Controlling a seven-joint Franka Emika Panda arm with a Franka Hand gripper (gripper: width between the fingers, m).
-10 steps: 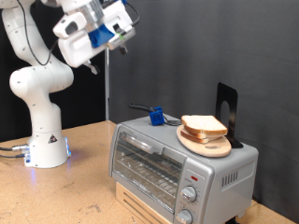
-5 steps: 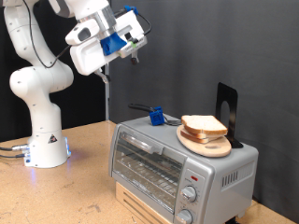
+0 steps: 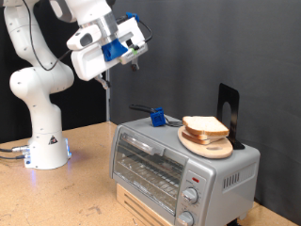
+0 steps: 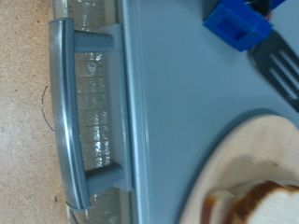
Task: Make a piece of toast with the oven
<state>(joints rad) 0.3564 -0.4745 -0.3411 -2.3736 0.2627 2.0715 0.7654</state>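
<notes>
**Toast waiting on the plate above a shut oven**

Toast [image 3: 204, 125] is lying flat on a round wooden plate [image 3: 209, 144], right of centre in the exterior view. It is showing as a roughly square slice with a pale face and a tan-brown crust around the edge. The plate is sitting on the flat top of the oven [image 3: 183, 169], toward its right end. In the wrist view only a corner of the bread [image 4: 257, 203] is peeking in at the lower right, resting on the pale curve of the plate [image 4: 234, 154].

The oven is standing in the lower right of the exterior view, a boxy silver-grey unit with a glass door [image 3: 143, 162], a wire rack showing behind the glass, and two round knobs [image 3: 192, 203] stacked under a red mark. Its door is looking closed, the handle [image 4: 67, 112] running along the front.

Also on the oven top, a blue block [image 3: 157, 118] and a dark utensil [image 3: 141, 108] are lying left of the plate, and a black stand [image 3: 229, 111] is rising behind it.

The gripper [image 3: 137, 55] is hanging in the upper left of the exterior view, well apart from the toast and holding nothing; its fingers are fully parted.
</notes>
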